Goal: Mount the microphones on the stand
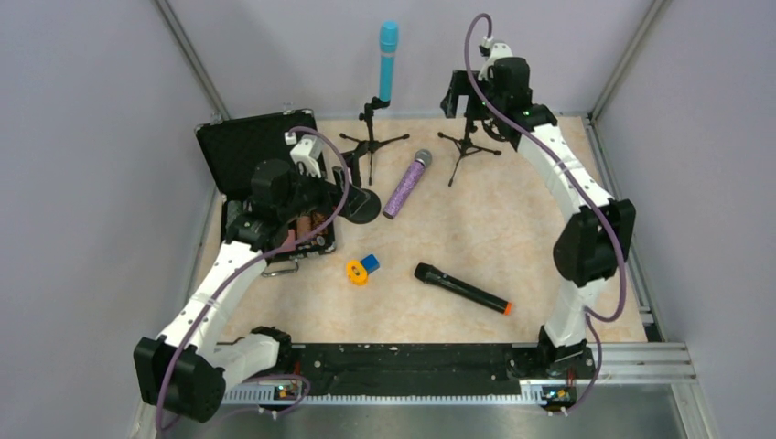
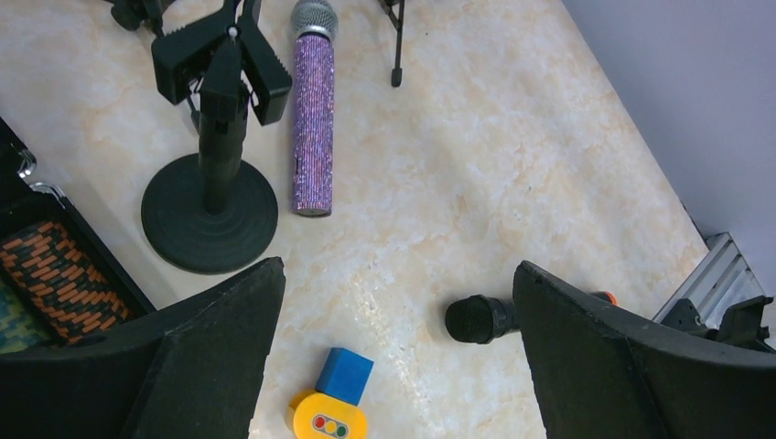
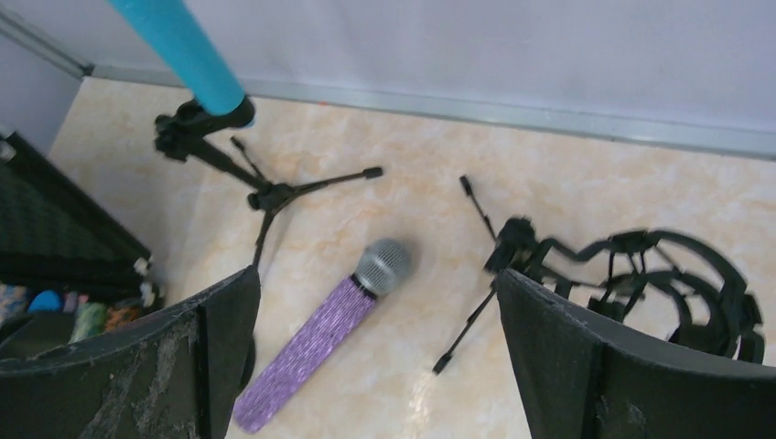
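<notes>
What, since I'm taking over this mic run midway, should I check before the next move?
1. Light-blue microphone clipped upright on its tripod stand: ok.
2. Purple microphone mounted: not ok, it lies on the table.
3. Black microphone mounted: not ok, it lies on the table.
4. Left gripper empty, jaws open: ok.
5. Right gripper empty, jaws open: ok.
6. Round-base stand upright, clip free: ok.
</notes>
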Controlling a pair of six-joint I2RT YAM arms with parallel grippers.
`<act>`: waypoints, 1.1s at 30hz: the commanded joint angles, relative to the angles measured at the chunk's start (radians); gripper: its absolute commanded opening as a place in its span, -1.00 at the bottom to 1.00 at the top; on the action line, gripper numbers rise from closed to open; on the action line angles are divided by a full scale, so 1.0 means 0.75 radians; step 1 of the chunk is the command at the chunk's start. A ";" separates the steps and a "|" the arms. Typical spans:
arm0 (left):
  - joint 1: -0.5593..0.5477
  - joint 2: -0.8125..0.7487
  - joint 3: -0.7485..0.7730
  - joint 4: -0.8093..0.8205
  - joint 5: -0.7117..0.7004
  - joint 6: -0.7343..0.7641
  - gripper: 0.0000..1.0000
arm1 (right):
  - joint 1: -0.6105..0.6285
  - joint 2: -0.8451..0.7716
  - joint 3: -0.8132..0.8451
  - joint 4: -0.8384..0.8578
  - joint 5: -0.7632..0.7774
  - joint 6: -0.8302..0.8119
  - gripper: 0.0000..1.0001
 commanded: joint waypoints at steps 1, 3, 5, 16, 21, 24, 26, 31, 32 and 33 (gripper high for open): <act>-0.001 -0.065 -0.059 0.060 -0.006 -0.025 0.98 | -0.056 0.175 0.301 -0.132 0.064 -0.067 0.96; 0.000 -0.077 -0.082 0.068 -0.006 -0.032 0.98 | -0.080 0.265 0.418 -0.172 0.064 -0.067 0.95; -0.002 -0.080 -0.098 0.069 0.001 -0.042 0.98 | -0.099 0.352 0.529 -0.207 0.054 -0.068 0.95; -0.001 -0.073 -0.171 0.070 -0.008 -0.054 0.98 | -0.208 0.646 0.808 -0.354 -0.241 -0.134 0.96; -0.002 -0.073 -0.184 0.063 -0.014 -0.053 0.98 | -0.224 0.638 0.776 -0.443 -0.396 -0.161 0.96; -0.002 -0.078 -0.182 0.056 -0.015 -0.054 0.98 | -0.224 0.586 0.697 -0.458 -0.467 -0.161 0.95; -0.002 -0.080 -0.185 0.055 -0.019 -0.054 0.98 | -0.222 0.543 0.645 -0.459 -0.480 -0.154 0.94; -0.002 -0.078 -0.191 0.053 -0.017 -0.056 0.98 | -0.203 0.443 0.508 -0.455 -0.360 -0.176 0.88; -0.002 -0.078 -0.192 0.052 -0.017 -0.058 0.98 | -0.188 0.428 0.488 -0.456 -0.291 -0.190 0.87; -0.001 -0.078 -0.193 0.051 -0.016 -0.060 0.98 | -0.172 0.412 0.475 -0.457 -0.224 -0.205 0.86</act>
